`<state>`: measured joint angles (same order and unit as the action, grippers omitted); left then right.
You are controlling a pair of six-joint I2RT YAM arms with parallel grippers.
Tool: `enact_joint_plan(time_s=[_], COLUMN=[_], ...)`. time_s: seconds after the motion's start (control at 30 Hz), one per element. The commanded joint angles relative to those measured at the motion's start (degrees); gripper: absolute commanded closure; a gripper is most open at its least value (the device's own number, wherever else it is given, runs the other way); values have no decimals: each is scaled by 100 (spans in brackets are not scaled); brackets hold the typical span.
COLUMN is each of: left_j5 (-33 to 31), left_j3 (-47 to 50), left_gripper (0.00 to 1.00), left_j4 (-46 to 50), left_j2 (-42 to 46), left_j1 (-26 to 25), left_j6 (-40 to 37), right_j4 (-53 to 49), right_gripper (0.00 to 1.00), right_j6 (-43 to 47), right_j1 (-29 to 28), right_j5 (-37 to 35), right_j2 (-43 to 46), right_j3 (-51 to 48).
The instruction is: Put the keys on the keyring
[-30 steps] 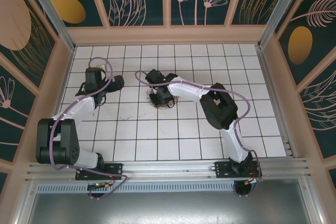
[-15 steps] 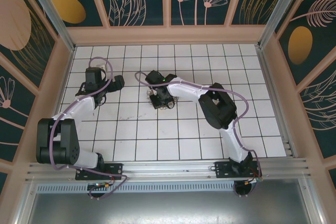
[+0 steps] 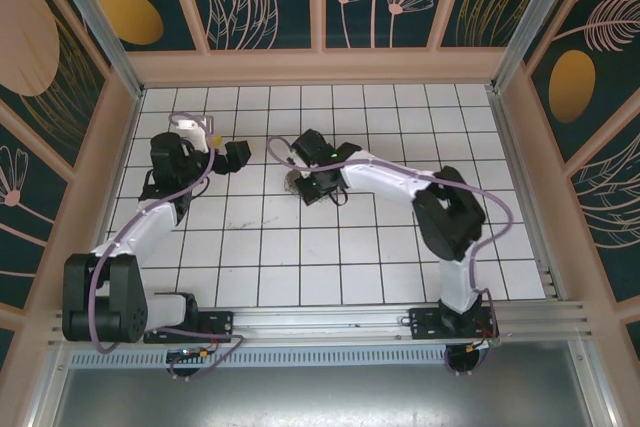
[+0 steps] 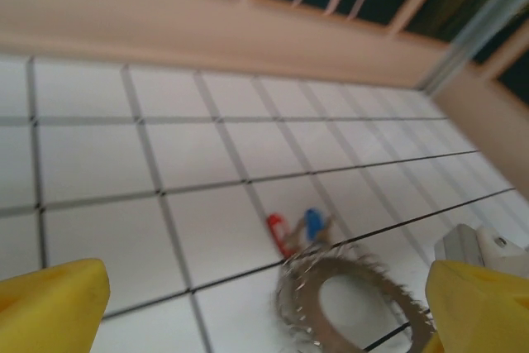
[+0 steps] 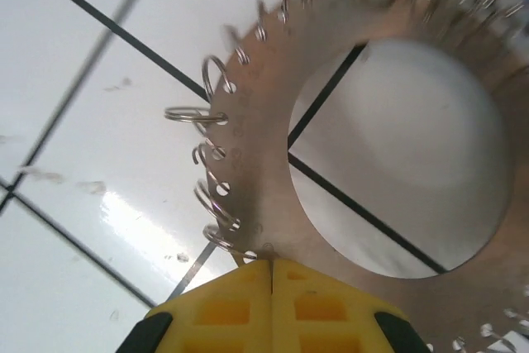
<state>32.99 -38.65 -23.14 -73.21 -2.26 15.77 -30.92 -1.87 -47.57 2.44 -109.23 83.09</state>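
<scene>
- We see the right gripper (image 5: 271, 266) with its yellow fingers (image 5: 219, 312) pressed flat together. The rim of the keyring (image 5: 273, 121) runs into the seam between them, so the rim looks pinched.
- The keyring is near the middle of the white tiled table (image 3: 400, 247), toward the far wall. Its band crosses a dark grout line (image 5: 347, 204), and small wire loops (image 5: 194, 115) stand out along its outer edge.
- The left gripper (image 4: 264, 307) is spread wide, with nothing between its fingertips (image 4: 50, 303). It hangs left of the keyring and apart from it.
- From the left wrist we make out a red key (image 4: 278, 231) and a blue key (image 4: 312, 222). They lie side by side on a tile just beyond the keyring's rim.
- We cannot tell whether they touch it.
</scene>
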Motion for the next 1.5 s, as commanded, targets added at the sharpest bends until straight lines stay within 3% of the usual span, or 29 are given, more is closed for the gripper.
enact_joint_plan(time_s=[0.0, 0.2, 0.4, 0.57, 0.77, 0.93, 1.17, 1.47], left_j5=[1129, 2269, 3096, 3157, 2888, 2719, 2560, 2644], left_j3=[103, 41, -345, -367, -358, -204, 11, 34], left_gripper=[2, 4, 17, 30, 37, 46, 55, 63], left_j4=[-1231, -1290, 375, 659, 468, -57, -802, -1050], left_j2=[234, 407, 550, 355, 129, 94, 184, 101], left_j1=[-2, -259, -647, -972, -1740, -2038, -2210, -2384], left_j6=[-215, -1612, -3992, -4421, -4374, -4093, -3545, -3249], right_j4=[758, 1942, 2689, 2967, 3128, 3553, 4418, 5222], right_gripper=[100, 100, 100, 100, 100, 100, 100, 100], right_j6=[886, 2245, 2937, 3736, 3953, 3677, 3181, 2824], right_j1=[62, 187, 845, 1238, 1347, 1361, 1347, 1238], right_j5=[-38, 707, 2474, 3604, 4613, 5109, 5312, 5066], right_j2=[792, 2052, 3143, 3610, 3684, 3630, 3646, 3696], right_j3=[-418, -1686, -2516, -3015, -3043, -3068, -3233, -3475])
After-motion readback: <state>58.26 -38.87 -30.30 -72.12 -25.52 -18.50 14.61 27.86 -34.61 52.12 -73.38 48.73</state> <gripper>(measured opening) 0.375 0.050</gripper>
